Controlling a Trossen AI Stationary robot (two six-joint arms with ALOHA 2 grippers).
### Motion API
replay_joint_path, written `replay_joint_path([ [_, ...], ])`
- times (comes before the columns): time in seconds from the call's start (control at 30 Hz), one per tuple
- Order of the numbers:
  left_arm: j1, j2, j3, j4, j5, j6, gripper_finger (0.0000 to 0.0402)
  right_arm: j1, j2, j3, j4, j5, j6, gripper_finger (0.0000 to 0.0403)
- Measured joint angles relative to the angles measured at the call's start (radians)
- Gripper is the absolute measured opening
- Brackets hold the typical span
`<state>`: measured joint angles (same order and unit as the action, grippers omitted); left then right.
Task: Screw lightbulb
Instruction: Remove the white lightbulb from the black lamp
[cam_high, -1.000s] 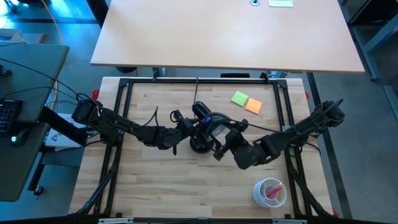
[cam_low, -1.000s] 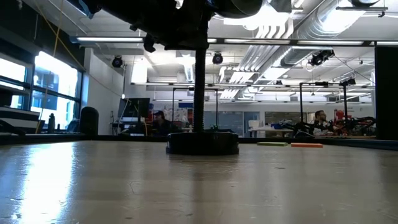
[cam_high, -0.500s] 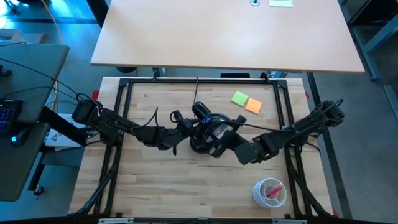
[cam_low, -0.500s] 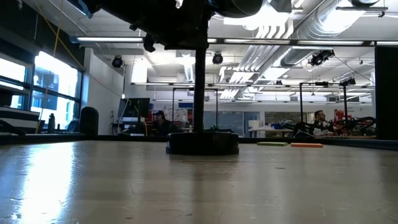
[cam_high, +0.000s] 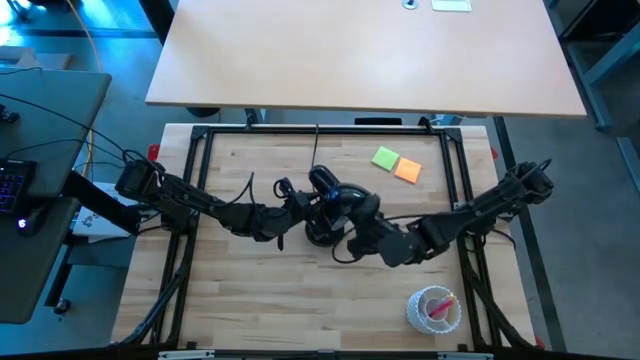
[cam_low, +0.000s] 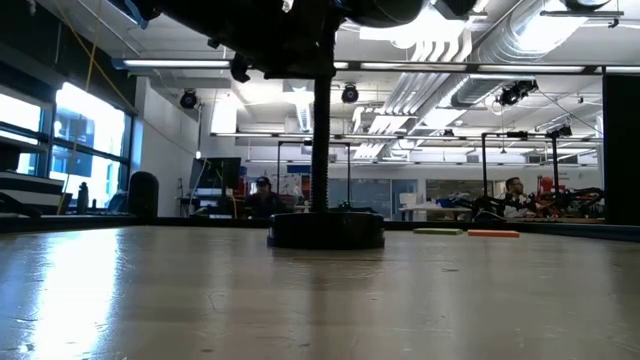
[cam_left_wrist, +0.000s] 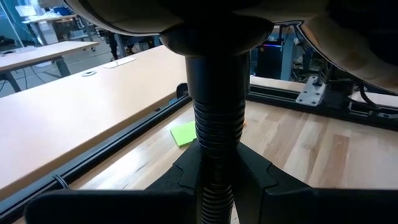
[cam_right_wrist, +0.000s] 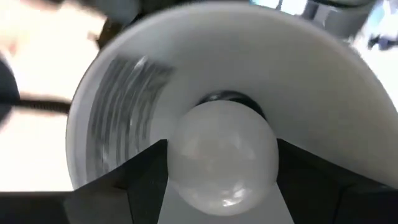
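Observation:
The black desk lamp (cam_high: 322, 232) stands mid-table on its round base (cam_low: 325, 231), with its ribbed neck (cam_left_wrist: 217, 118) upright. My left gripper (cam_high: 300, 207) is shut on that neck. My right gripper (cam_high: 360, 226) is at the lamp head (cam_high: 345, 198), shut on the white frosted lightbulb (cam_right_wrist: 224, 155). The bulb sits inside the head's white shade (cam_right_wrist: 124, 93), in front of the dark socket (cam_right_wrist: 225, 98). The globe hides the bulb's screw base. My left gripper pinches the lamp's ribbed neck (cam_left_wrist: 216, 163) between its two fingers (cam_left_wrist: 180, 180), which lie level across it from the table's left. The lamp stands upright on its base. My right gripper pinches the bulb's globe by two opposite sides (cam_right_wrist: 177, 163) between its two fingers (cam_right_wrist: 146, 180). It comes from the table's right into the shade's opening. The bulb is clear of the table, its base end toward the socket; whether it sits in the socket, I cannot tell.
A green sticky note (cam_high: 385, 157) and an orange one (cam_high: 407, 170) lie at the far right of the lamp. A clear cup with pink contents (cam_high: 435, 308) stands near the front right. A black frame (cam_high: 195, 200) borders the table.
My right gripper has turned at the lamp head and shut on the bulb. The lamp and my left gripper have kept still.

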<state>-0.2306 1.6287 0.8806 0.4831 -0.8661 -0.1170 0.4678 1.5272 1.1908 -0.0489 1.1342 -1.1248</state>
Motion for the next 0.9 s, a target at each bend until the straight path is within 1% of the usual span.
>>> replay_joint_path([
  [0.1, 0.0, -0.004, 0.0, -0.001, 0.017, 0.006, 0.0046, 0.012, 0.0, 0.0, -0.042, 0.032, -0.13, 0.026],
  [0.2, -0.001, -0.011, 0.0, -0.01, 0.032, 0.005, 0.0046, 0.02, 0.0, 0.0, -0.071, 0.044, -0.176, 0.0259],
  [0.3, -0.002, -0.026, 0.0, -0.035, 0.041, 0.007, 0.0046, 0.031, 0.0, 0.0, -0.073, 0.044, -0.18, 0.0259],
  [0.43, -0.002, -0.046, 0.0, -0.065, 0.051, 0.016, 0.0046, 0.054, 0.0, 0.0, -0.079, 0.054, -0.115, 0.0259],
  [0.53, 0.002, -0.056, -0.003, -0.075, 0.032, 0.017, 0.0047, 0.091, -0.002, 0.002, -0.083, 0.094, -0.042, 0.0259],
  [0.67, 0.002, -0.057, -0.003, -0.083, 0.017, 0.018, 0.0047, 0.137, -0.002, 0.003, -0.09, 0.093, 0.109, 0.0259],
  [0.73, 0.005, -0.057, -0.002, -0.093, 0.014, 0.018, 0.0047, 0.165, -0.002, 0.003, -0.098, 0.093, 0.224, 0.0259],
  [0.8, 0.014, -0.058, -0.001, -0.103, 0.01, 0.017, 0.0047, 0.198, -0.002, 0.003, -0.14, 0.079, 0.361, 0.0259],
  [0.9, 0.04, -0.059, 0.0, -0.121, -0.009, 0.036, 0.0047, 0.252, -0.002, 0.003, -0.296, -0.011, 0.596, 0.0259],
])
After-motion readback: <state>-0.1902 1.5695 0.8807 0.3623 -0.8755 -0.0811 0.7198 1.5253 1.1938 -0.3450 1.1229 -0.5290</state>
